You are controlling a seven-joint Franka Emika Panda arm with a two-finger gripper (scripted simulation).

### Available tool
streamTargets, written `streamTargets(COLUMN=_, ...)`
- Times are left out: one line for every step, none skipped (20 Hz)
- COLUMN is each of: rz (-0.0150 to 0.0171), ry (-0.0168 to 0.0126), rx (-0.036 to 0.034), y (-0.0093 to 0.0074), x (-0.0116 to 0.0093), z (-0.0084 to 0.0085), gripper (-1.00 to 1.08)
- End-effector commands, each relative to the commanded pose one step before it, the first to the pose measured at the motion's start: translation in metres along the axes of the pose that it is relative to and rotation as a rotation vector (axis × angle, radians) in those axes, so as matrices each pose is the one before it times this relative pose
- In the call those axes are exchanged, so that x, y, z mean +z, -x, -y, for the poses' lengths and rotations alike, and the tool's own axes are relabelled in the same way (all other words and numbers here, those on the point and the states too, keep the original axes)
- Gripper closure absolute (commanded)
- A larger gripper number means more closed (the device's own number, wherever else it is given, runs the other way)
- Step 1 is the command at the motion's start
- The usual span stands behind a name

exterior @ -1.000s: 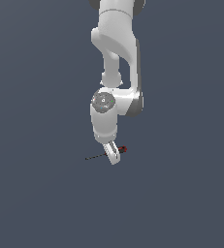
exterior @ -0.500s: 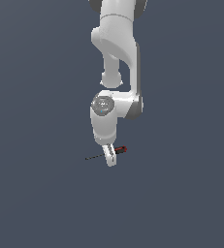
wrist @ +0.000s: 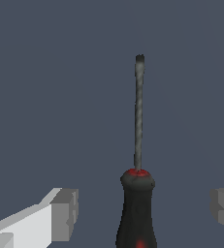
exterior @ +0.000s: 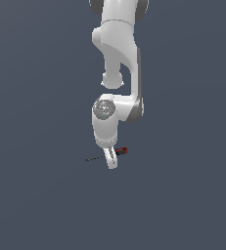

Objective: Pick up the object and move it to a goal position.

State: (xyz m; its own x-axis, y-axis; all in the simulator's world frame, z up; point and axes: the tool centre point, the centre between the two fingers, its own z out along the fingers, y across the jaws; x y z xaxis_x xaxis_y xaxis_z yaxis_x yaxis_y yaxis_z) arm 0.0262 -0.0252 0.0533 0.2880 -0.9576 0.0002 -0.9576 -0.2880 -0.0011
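gripper [wrist: 141, 213] wide | straddles screwdriver [wrist: 137, 203] handle | gaps both sides

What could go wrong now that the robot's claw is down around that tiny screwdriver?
The screwdriver lies between the gripper's open jaws, a gap on each side. Its handle is narrow and rounded, so it might roll or twist as the jaws close. The jaws sit at the handle end, so the long shaft could tip the tool when lifted.
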Motion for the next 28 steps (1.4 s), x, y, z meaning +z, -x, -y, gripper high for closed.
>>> streamTargets(rz=0.00039, ry=0.0013, rx=0.00152, y=0.00009, x=0.01226, z=-0.00094, gripper=-0.92)
streamTargets(rz=0.00003, ry=-0.00002, rx=0.00069, y=0.00005, x=0.006, z=-0.00022, gripper=-0.92)
streamTargets(rz=0.00002, ry=-0.00002, rx=0.00069, y=-0.00002, x=0.00531, z=-0.00019, gripper=-0.92)
streamTargets(rz=0.00001, ry=-0.00002, rx=0.00049, y=0.00001, x=0.00449, z=-0.00009, gripper=-0.92)
streamTargets(rz=0.0, ry=0.0, rx=0.0, y=0.00021, x=0.00367, z=0.00009, gripper=-0.92)
streamTargets(rz=-0.00002, ry=-0.00004, rx=0.00049, y=-0.00018, x=0.00283, z=0.00007, gripper=-0.92)
streamTargets(rz=0.0, ry=0.0, rx=0.0, y=0.00001, x=0.00205, z=0.00025, gripper=-0.92)
streamTargets(rz=0.0, ry=0.0, rx=0.0, y=-0.00008, x=0.00127, z=0.00032, gripper=-0.92)
streamTargets(rz=0.0, ry=0.0, rx=0.0, y=-0.00013, x=0.00058, z=0.00032, gripper=-0.92)
streamTargets(rz=0.0, ry=0.0, rx=0.0, y=-0.00007, x=0.00012, z=0.00014, gripper=-0.92)
streamTargets(rz=0.0, ry=0.0, rx=0.0, y=0.0, x=0.0, z=0.0, gripper=1.08)
streamTargets(rz=0.0, ry=0.0, rx=0.0, y=0.0, x=0.0, z=0.0, gripper=1.08)
streamTargets(rz=0.0, ry=0.0, rx=0.0, y=0.0, x=0.0, z=0.0, gripper=1.08)
streamTargets(rz=0.0, ry=0.0, rx=0.0, y=0.0, x=0.0, z=0.0, gripper=1.08)
streamTargets(rz=0.0, ry=0.0, rx=0.0, y=0.0, x=0.0, z=0.0, gripper=1.08)
streamTargets(rz=0.0, ry=0.0, rx=0.0, y=0.0, x=0.0, z=0.0, gripper=1.08)
streamTargets(rz=0.0, ry=0.0, rx=0.0, y=0.0, x=0.0, z=0.0, gripper=1.08)
streamTargets(rz=0.0, ry=0.0, rx=0.0, y=0.0, x=0.0, z=0.0, gripper=1.08)
streamTargets(rz=0.0, ry=0.0, rx=0.0, y=0.0, x=0.0, z=0.0, gripper=1.08)
streamTargets(rz=0.0, ry=0.0, rx=0.0, y=0.0, x=0.0, z=0.0, gripper=1.08)
streamTargets(rz=0.0, ry=0.0, rx=0.0, y=0.00003, x=-0.00016, z=-0.00009, gripper=1.08)
streamTargets(rz=-0.00059, ry=-0.00106, rx=0.00045, y=-0.00051, x=-0.0003, z=0.00032, gripper=1.08)
streamTargets(rz=-0.00164, ry=-0.0034, rx=0.00164, y=-0.00171, x=-0.001, z=0.00089, gripper=1.08)
streamTargets(rz=-0.00275, ry=-0.00572, rx=0.00276, y=-0.00287, x=-0.00171, z=0.00147, gripper=1.08)
streamTargets(rz=-0.00387, ry=-0.00805, rx=0.00389, y=-0.00404, x=-0.00241, z=0.00207, gripper=1.08)
streamTargets(rz=-0.005, ry=-0.0104, rx=0.00502, y=-0.00522, x=-0.00312, z=0.00267, gripper=1.08)
streamTargets(rz=-0.00615, ry=-0.01281, rx=0.00619, y=-0.00643, x=-0.00385, z=0.00328, gripper=1.08)
streamTargets(rz=-0.00733, ry=-0.01529, rx=0.00739, y=-0.00766, x=-0.0046, z=0.0039, gripper=1.08)
